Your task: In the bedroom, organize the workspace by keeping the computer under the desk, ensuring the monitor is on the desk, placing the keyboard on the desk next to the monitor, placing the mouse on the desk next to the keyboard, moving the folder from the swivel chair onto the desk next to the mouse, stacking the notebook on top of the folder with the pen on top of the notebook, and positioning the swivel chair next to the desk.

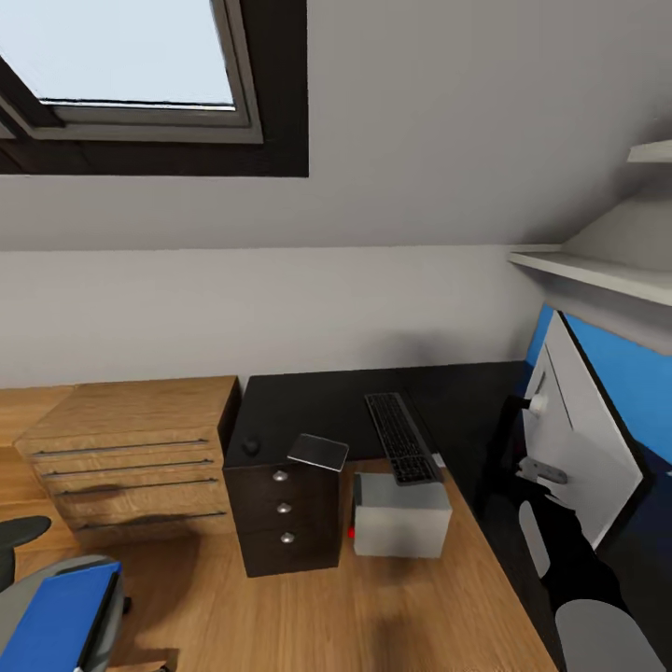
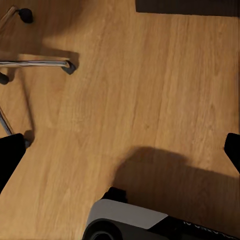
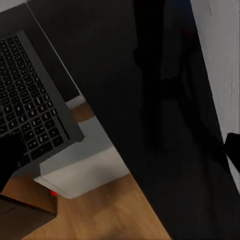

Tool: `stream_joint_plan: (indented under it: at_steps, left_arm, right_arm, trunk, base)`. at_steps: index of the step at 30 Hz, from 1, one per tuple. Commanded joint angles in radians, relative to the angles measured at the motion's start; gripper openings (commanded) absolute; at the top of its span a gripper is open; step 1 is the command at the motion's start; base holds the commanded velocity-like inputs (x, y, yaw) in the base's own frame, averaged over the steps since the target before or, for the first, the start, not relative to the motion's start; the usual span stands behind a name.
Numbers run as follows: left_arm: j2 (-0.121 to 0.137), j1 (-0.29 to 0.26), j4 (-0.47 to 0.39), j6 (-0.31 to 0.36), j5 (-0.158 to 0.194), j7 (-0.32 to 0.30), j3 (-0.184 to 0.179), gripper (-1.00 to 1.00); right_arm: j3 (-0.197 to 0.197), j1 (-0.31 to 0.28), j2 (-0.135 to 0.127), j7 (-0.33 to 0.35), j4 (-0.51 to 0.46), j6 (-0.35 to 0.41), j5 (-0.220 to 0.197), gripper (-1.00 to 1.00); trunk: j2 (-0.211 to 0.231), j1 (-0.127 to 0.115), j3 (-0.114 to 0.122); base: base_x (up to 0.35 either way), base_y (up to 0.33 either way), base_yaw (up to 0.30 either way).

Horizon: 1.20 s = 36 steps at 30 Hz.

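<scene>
Both grippers spread: right gripper (image 3: 120, 150) hovers beside keyboard (image 3: 30, 95) overhanging desk (image 3: 150, 75); left gripper (image 2: 120, 150) above floor (image 2: 140, 90).

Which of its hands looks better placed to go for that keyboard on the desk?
The right hand, I'd judge. Its wrist view looks down on the keyboard and black desk close by. The left hand points at bare floor beside the swivel chair's chrome legs.
</scene>
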Motion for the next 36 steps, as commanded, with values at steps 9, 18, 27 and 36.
stream_joint_plan:
  at_steps: [9, 18, 27, 36]
  left_arm:
    - [0.001, -0.001, 0.000, -0.006, 0.012, 0.005, -0.005, 1.00]
    - [0.001, -0.001, 0.000, -0.007, 0.014, 0.005, -0.003, 1.00]
    - [0.003, -0.001, 0.000, -0.007, 0.014, 0.005, -0.002, 1.00]
    - [0.003, -0.001, 0.000, -0.007, 0.014, 0.005, -0.002, 1.00]
  right_arm:
    - [0.000, -0.001, 0.002, -0.004, -0.001, 0.005, -0.007, 1.00]
    - [0.000, -0.001, 0.001, -0.004, 0.000, 0.005, -0.007, 1.00]
    - [0.000, -0.001, 0.002, -0.002, 0.002, 0.005, -0.004, 1.00]
    - [0.001, -0.001, 0.002, -0.001, 0.002, 0.005, -0.003, 1.00]
  trunk:
    - [-0.002, 0.001, 0.002]
    - [-0.002, 0.001, 0.007]
    - [-0.002, 0.001, 0.009]
    - [-0.002, 0.001, 0.009]
  base:
    - [0.000, 0.000, -0.244]
    - [0.000, 0.000, -0.250]
    - [0.000, 0.000, -0.259]
    - [0.015, 0.000, -0.211]
